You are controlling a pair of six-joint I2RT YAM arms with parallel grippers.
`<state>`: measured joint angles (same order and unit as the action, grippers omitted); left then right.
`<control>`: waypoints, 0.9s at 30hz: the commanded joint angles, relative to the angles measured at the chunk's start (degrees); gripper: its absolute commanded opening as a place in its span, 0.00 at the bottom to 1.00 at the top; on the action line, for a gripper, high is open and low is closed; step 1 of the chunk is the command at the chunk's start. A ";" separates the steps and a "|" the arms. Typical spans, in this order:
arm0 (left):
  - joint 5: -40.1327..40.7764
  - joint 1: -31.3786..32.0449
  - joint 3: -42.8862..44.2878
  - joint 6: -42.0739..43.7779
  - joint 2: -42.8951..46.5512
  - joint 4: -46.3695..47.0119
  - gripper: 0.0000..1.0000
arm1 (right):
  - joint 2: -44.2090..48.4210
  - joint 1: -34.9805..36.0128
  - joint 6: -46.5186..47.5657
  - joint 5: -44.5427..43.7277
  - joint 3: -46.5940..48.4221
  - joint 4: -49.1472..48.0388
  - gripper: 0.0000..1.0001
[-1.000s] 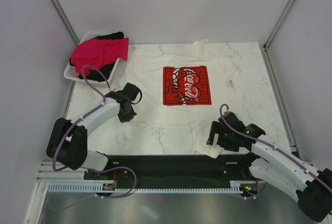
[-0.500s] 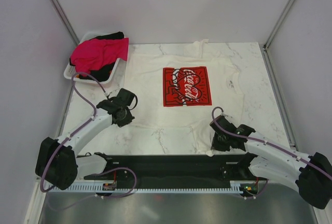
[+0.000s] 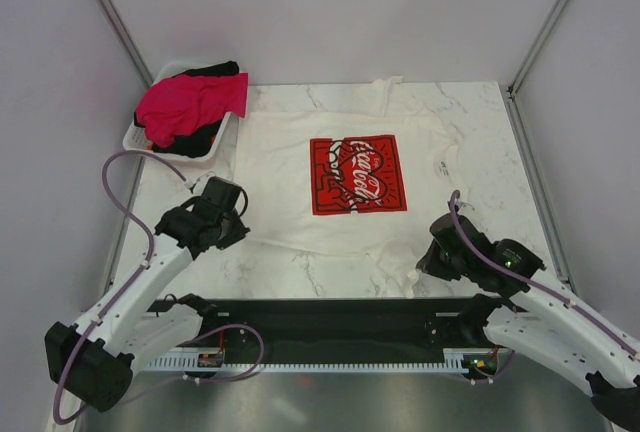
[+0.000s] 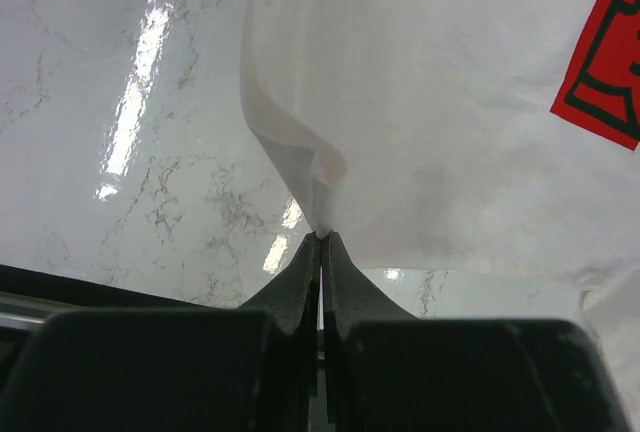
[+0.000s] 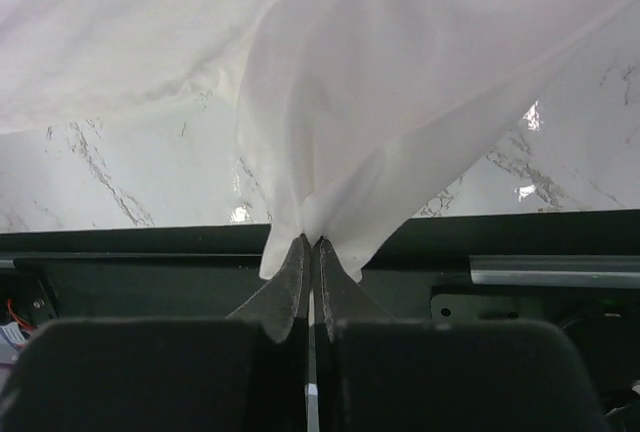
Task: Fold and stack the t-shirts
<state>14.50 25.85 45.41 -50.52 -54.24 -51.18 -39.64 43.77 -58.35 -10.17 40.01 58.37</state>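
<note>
Left gripper (image 4: 321, 239) clamped on near-left hem of white t-shirt (image 3: 280, 142) | right gripper (image 5: 311, 242) pinching its near-right edge, cloth bunched and lifted | shirt spread on marble table (image 3: 480, 122), red logo (image 3: 357, 174) up | red-pink shirt (image 3: 185, 104) and black shirt (image 3: 216, 70) heaped in basket (image 3: 133, 140), far left

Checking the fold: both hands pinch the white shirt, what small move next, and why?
Probably lift slightly: the left hand and right hand are each shut on the near hem of the white t-shirt, and the rest lies spread flat.
</note>
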 commanded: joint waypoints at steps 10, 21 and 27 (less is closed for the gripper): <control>5.18 -1.93 13.73 8.94 -11.31 -4.63 0.02 | -21.07 -1.22 9.20 -22.16 25.18 2.80 0.00; 4.66 -9.75 28.06 16.77 -28.89 -2.88 0.02 | -46.92 -16.42 31.96 -21.29 48.57 -7.48 0.00; 3.35 -13.62 33.95 20.19 -39.69 -0.95 0.02 | -58.96 -20.47 35.84 -20.68 59.64 -9.15 0.00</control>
<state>17.91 14.24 75.55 -34.83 -89.80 -53.93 -95.29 25.19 -27.35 -29.78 93.76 52.01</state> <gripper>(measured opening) 0.028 0.010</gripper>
